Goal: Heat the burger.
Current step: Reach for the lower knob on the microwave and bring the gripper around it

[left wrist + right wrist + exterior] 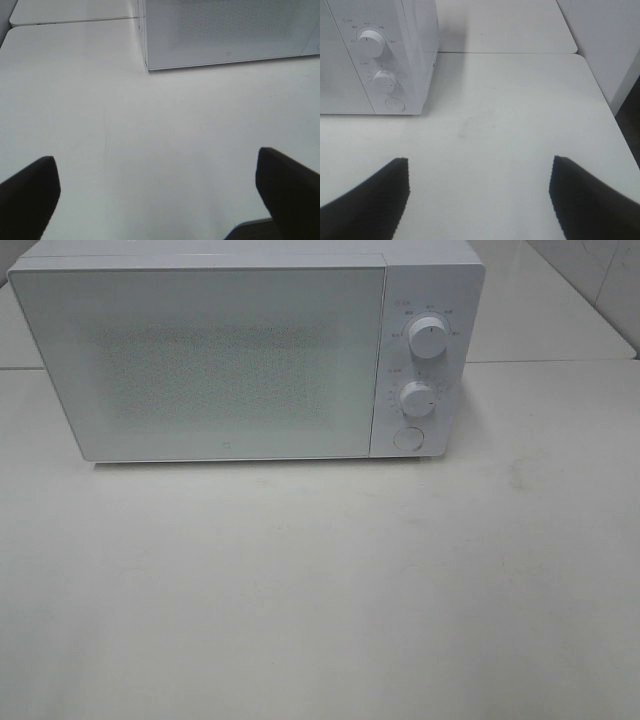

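The burger is out of view in every frame. A white microwave (pixel 240 350) stands at the back of the white table (pixel 320 580) with its door shut. It has two round knobs (pixel 428 337) and a round button (pixel 407 438) on its right panel. The microwave also shows in the left wrist view (pixel 225 30) and the right wrist view (pixel 375 55). My left gripper (pixel 157 195) is open and empty over bare table. My right gripper (pixel 480 195) is open and empty, to the right of the microwave's front. Neither gripper shows in the exterior high view.
A second white tabletop (pixel 505 25) adjoins behind, with a seam between them. A white wall or cabinet (pixel 605 45) stands at the far right. The table's right edge (pixel 610 120) drops to dark floor.
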Controlling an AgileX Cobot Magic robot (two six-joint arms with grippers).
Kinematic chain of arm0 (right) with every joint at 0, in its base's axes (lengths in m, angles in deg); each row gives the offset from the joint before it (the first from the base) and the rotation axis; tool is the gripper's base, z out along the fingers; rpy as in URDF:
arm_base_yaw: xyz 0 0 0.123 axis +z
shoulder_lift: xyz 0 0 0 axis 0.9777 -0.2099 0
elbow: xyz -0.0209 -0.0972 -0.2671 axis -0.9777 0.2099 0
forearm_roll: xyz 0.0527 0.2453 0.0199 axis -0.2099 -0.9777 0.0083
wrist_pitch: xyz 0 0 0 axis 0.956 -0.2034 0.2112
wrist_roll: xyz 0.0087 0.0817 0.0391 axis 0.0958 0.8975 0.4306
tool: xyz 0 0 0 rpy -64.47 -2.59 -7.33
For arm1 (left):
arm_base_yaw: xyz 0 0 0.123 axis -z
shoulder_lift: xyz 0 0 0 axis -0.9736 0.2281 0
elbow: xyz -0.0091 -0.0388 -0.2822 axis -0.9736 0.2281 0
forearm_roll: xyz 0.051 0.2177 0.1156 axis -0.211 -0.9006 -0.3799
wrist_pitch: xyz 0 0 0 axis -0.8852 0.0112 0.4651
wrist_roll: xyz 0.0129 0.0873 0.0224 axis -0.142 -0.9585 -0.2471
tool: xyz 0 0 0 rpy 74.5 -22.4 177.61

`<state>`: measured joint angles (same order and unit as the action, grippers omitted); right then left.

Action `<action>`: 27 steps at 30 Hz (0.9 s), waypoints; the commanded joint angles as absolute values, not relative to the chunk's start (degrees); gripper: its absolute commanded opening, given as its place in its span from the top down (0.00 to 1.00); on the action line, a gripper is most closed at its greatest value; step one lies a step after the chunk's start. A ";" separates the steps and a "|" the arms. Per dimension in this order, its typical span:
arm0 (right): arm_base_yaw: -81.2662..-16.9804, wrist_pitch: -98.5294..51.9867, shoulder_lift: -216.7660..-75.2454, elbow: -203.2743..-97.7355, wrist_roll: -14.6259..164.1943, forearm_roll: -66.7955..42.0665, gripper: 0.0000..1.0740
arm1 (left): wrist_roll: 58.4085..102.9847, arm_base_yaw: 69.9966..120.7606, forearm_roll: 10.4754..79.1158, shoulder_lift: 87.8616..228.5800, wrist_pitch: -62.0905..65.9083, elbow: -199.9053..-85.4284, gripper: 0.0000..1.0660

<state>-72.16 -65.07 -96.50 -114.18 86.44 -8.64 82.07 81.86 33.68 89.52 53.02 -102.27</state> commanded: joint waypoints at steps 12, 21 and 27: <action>-72.33 -46.73 -112.20 -114.58 86.62 -8.47 0.30 | 82.30 81.68 34.37 88.49 52.27 -101.99 0.06; -72.33 -37.39 -121.48 -114.58 86.62 -8.47 0.30 | 82.30 81.68 34.37 88.49 52.27 -101.99 0.06; -72.33 -30.52 -128.07 -114.58 86.62 -8.47 0.30 | 82.30 81.68 34.37 88.49 52.27 -101.99 0.06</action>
<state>-72.16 -33.79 -126.12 -114.18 86.44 -8.81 82.07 81.86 33.68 89.52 53.02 -102.27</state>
